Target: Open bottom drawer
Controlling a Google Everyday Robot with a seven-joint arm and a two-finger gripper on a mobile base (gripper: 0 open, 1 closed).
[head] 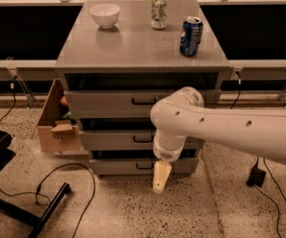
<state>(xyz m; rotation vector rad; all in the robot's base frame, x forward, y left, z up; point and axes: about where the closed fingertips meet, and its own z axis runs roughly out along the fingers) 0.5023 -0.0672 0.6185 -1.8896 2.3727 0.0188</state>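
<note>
Arm: thick, smooth white shell with a few small dark dots along it. Bulbous white joint above the claw. Short ringed collar directly over the claw. Claw: cream-tan, tapering, at the arm's tip, low centre of view.
</note>
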